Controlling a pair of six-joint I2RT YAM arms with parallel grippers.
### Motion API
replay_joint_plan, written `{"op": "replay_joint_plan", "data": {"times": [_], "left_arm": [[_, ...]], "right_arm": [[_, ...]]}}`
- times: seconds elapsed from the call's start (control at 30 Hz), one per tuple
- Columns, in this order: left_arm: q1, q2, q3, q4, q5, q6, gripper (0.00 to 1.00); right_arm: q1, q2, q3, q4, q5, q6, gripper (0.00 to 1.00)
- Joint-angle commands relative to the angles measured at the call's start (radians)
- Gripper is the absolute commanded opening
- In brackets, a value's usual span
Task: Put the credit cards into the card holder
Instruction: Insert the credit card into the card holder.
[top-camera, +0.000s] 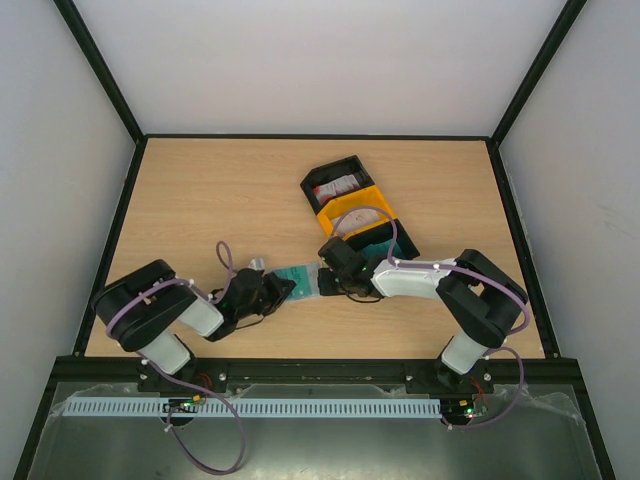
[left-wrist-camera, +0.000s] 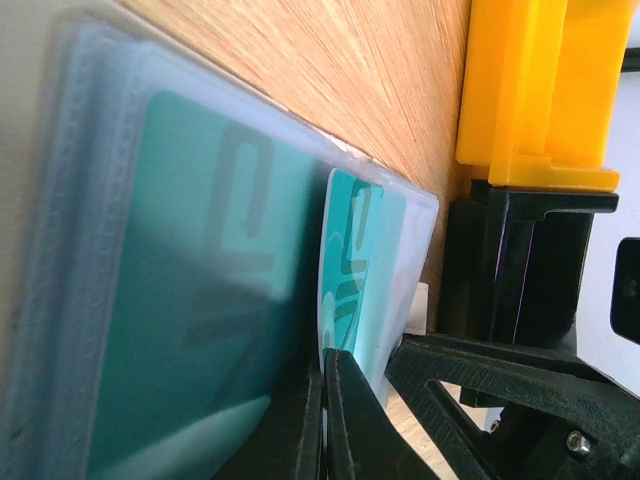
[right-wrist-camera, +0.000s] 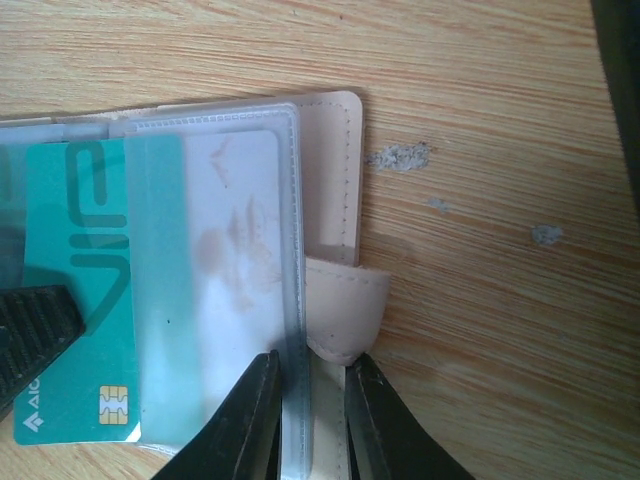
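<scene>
The likeliest failure was the teal card (right-wrist-camera: 115, 330) jamming or buckling. It sat only partway into a clear sleeve (right-wrist-camera: 230, 230) of the card holder (right-wrist-camera: 330, 180), and a push slightly off the sleeve's line would probably catch a corner on the seam. The holder might also slide or fold on the worktop (top-camera: 200, 200) if the right-hand hold proved weak, since its soft pages would give under the push. The fingers of the two arms worked very close together and could knock each other.

The opened holder lay around the middle of the worktop, nearer the near edge and just on the near side of the black-and-yellow tray (top-camera: 340, 212). A red-and-white card (top-camera: 340, 185) lay in the tray's far compartment.

Both arms reached inward to meet over the holder. The left gripper (left-wrist-camera: 327, 380) reached in low from the left, its jaws pressed together on the teal card's outer end. The right arm's elbow was folded toward the near right corner, with the forearm laid across to the left. The right gripper (right-wrist-camera: 312, 400) stood with its jaws narrow on either side of the holder's edge, beside the beige strap (right-wrist-camera: 350, 310). They had not yet clamped it.
</scene>
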Motion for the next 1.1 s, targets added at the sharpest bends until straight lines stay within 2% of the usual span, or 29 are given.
{"op": "replay_joint_plan", "data": {"times": [0.0, 0.33, 0.53, 0.67, 0.93, 1.07], "left_arm": [[-0.010, 0.055, 0.007, -0.066, 0.032, 0.059, 0.03], [-0.009, 0.068, 0.026, -0.043, 0.080, 0.088, 0.09], [-0.009, 0.040, 0.063, -0.106, 0.101, 0.134, 0.15], [-0.009, 0.042, 0.076, -0.116, 0.107, 0.157, 0.15], [0.007, 0.144, 0.111, -0.053, 0.177, 0.167, 0.13], [0.014, 0.120, 0.084, -0.040, 0.181, 0.155, 0.17]], "right_arm": [[0.009, 0.056, -0.020, -0.006, -0.036, -0.004, 0.16], [0.010, 0.053, -0.017, -0.008, -0.034, 0.001, 0.16], [0.009, 0.034, -0.022, 0.003, -0.027, 0.007, 0.16], [0.008, 0.020, -0.031, 0.016, -0.025, 0.018, 0.16], [0.009, 0.019, -0.043, 0.032, -0.018, 0.031, 0.15], [0.009, 0.013, -0.046, 0.032, -0.008, 0.040, 0.15]]}}
